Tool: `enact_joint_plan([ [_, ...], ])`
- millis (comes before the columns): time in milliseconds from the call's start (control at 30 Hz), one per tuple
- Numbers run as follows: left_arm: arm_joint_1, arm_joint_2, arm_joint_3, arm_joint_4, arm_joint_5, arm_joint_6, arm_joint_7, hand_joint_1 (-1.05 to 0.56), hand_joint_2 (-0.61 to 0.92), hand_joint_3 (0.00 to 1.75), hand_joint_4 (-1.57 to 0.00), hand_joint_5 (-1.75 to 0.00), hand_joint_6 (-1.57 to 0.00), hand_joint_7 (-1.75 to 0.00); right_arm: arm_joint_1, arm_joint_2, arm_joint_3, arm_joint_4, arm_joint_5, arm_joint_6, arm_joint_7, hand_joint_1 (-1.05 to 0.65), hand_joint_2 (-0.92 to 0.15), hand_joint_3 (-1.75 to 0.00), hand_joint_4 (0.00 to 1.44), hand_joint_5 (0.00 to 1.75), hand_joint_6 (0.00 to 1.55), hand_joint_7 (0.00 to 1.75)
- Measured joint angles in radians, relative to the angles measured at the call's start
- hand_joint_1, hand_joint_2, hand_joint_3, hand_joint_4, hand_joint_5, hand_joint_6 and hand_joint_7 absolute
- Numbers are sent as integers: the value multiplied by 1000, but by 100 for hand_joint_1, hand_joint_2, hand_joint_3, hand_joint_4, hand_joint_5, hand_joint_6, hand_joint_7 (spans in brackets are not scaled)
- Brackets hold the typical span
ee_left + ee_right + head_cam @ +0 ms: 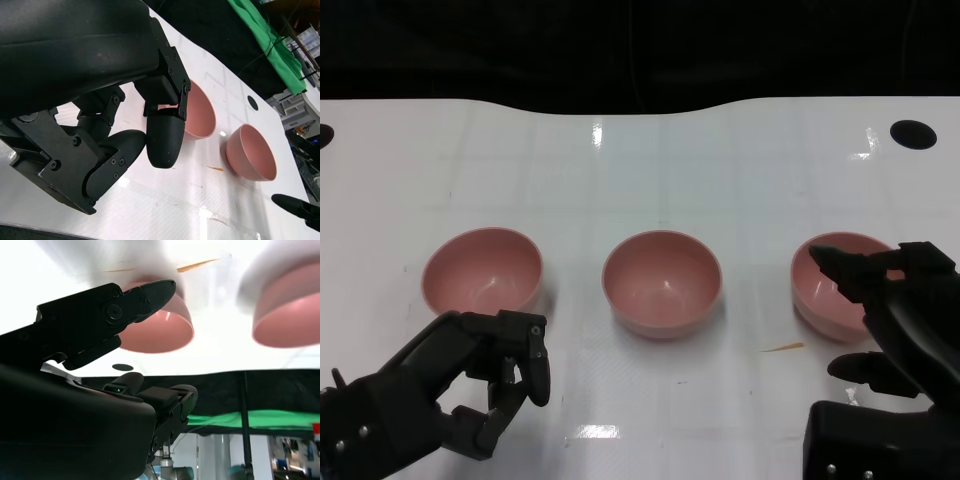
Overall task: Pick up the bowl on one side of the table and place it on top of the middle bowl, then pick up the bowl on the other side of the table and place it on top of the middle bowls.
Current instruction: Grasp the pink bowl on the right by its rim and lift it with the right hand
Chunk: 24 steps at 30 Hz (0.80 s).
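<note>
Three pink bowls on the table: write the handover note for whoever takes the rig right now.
Left hand: holds nothing, fingers curled, low in front of the left bowl.
Right hand: open, fingers over the right bowl near its rim, no grip yet.
Middle bowl: alone, nothing stacked on it.
Done: nothing.
Left: stack right bowl on the middle one, then the left bowl.
</note>
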Motion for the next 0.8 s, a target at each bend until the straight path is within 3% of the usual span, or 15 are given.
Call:
enact_joint_plan([
  [267, 1, 1, 1, 0, 0, 0, 0, -10, 32, 149, -87, -174, -81, -156, -45, -7, 36, 66, -24, 29, 9, -64, -84, 0, 12, 52, 28, 1],
  [400, -4, 0, -3, -1, 0, -2, 0, -10, 31, 150, -88, -175, -81, -157, -117, -11, 73, 217, -26, 22, -13, -65, -83, 0, 18, 49, 31, 2],
  [800, -3, 0, -4, -11, 1, -3, 0, -9, 32, 149, -87, -174, -81, -156, -216, -15, 148, 437, -24, 14, -87, -65, -85, 0, 27, 34, 35, 1],
])
